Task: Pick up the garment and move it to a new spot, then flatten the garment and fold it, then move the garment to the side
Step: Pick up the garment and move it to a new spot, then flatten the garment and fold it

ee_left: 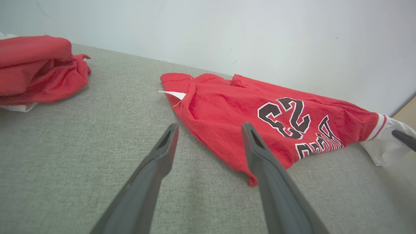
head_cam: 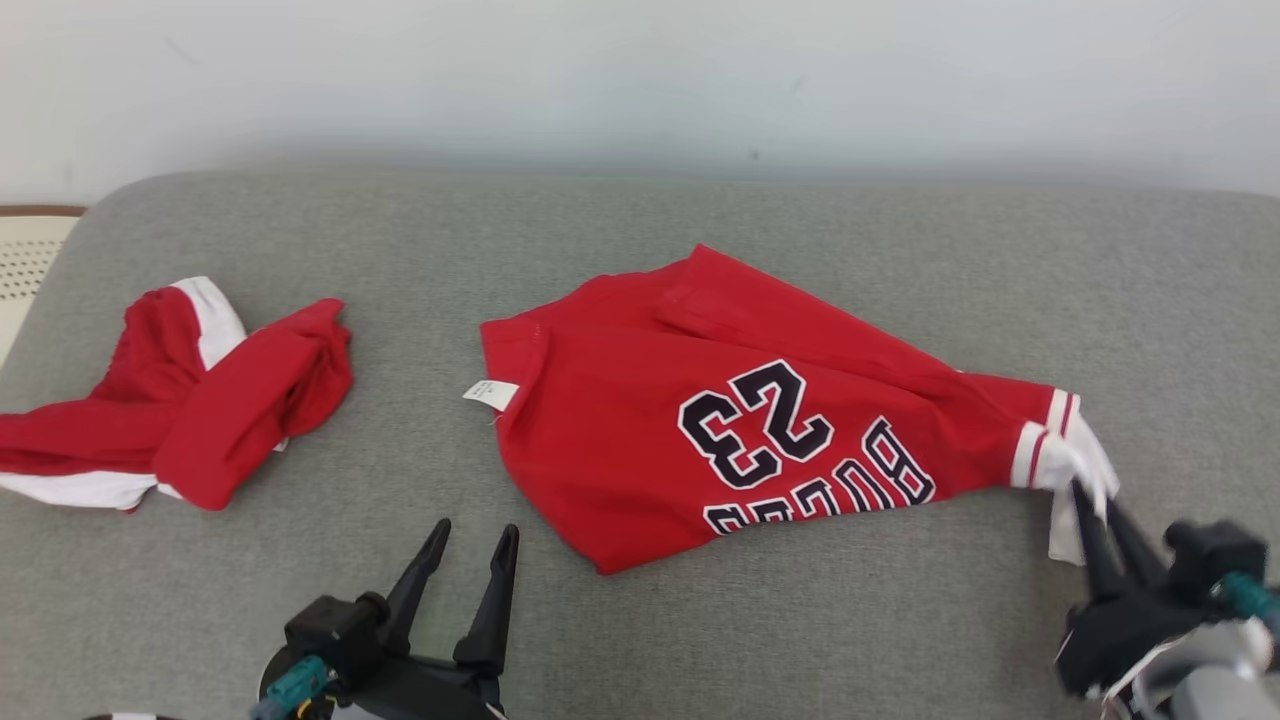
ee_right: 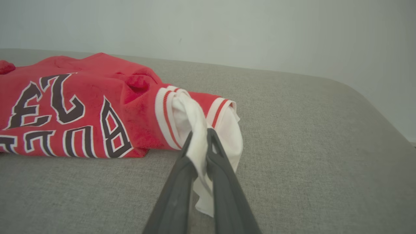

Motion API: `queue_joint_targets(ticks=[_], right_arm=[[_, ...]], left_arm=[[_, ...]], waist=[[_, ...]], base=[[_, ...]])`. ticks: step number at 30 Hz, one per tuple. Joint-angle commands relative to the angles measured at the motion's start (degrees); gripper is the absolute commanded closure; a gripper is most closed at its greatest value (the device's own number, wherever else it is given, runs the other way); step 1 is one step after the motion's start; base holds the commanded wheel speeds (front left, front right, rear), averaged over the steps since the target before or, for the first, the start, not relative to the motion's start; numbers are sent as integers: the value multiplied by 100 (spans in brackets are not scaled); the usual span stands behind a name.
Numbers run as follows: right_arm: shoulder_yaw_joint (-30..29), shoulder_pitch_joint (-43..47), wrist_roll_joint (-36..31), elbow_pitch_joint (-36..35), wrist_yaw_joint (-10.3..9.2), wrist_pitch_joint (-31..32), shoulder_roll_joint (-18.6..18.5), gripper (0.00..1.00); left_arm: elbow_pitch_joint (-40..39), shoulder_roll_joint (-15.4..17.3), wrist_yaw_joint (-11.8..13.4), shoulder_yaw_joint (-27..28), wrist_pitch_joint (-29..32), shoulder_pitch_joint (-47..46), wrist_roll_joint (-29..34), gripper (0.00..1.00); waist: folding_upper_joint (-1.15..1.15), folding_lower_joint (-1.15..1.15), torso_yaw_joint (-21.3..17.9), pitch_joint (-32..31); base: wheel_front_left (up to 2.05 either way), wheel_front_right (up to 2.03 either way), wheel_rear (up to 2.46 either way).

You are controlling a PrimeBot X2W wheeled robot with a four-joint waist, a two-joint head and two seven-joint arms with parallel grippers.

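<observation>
- The red jersey [head_cam: 700, 420], a soft knit printed with a dark "23" and lettering, lies rumpled and partly doubled over on the middle-right of the grey fabric cushion [head_cam: 800, 640], print upward.
- Its white striped trim [head_cam: 1060, 455] at the right end is pinched between the closed fingers of the right gripper [head_cam: 1095, 505]. Only a thin bunch of cloth is caught, so a hard pull could slide it free.
- Lifted by that one corner, the jersey would probably hang twisted like a rope, which would make flattening harder.
- A low drag could rumple it further on the rough weave instead of carrying it.
- The left gripper [head_cam: 476, 530] hovers with its fingers spread wide, holding nothing, near the jersey's lower-left hem but apart from it. A grasp there might catch only one layer, or just the small white label [head_cam: 491, 393].
- The crumpled red-and-white garment [head_cam: 200, 410] lies well apart at the left. Choosing a new spot on that side risks tangling the two.
</observation>
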Motion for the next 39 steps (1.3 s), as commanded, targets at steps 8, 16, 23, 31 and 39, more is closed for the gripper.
queue_joint_targets(ticks=[8,16,23,31,39], right_arm=[[101,428,330,-103,-6,-4,296,0],[-28,323,194,-593,-6,-4,607,0],[144,49,137,-924,-6,-4,967,0],[385,-245,148,-1084,-6,-4,1322,0],[357,-311,193,-1112,-6,-4,1430,0]], left_arm=[[280,4,-37,124,-8,-516,262,0],[1002,4,-122,-20,-8,-1633,442,0],[2266,10,-176,-371,-7,-3098,466,0],[3975,25,-45,-444,12,-4326,297,0],[4594,161,7,-329,-11,-4808,212,0]], waist=[[0,0,-413,184],[0,0,-828,519],[0,0,-1394,1018],[0,0,-1970,1499],[0,0,-2176,1697]], base=[[0,0,0],[0,0,0],[0,0,0],[0,0,0],[0,0,0]])
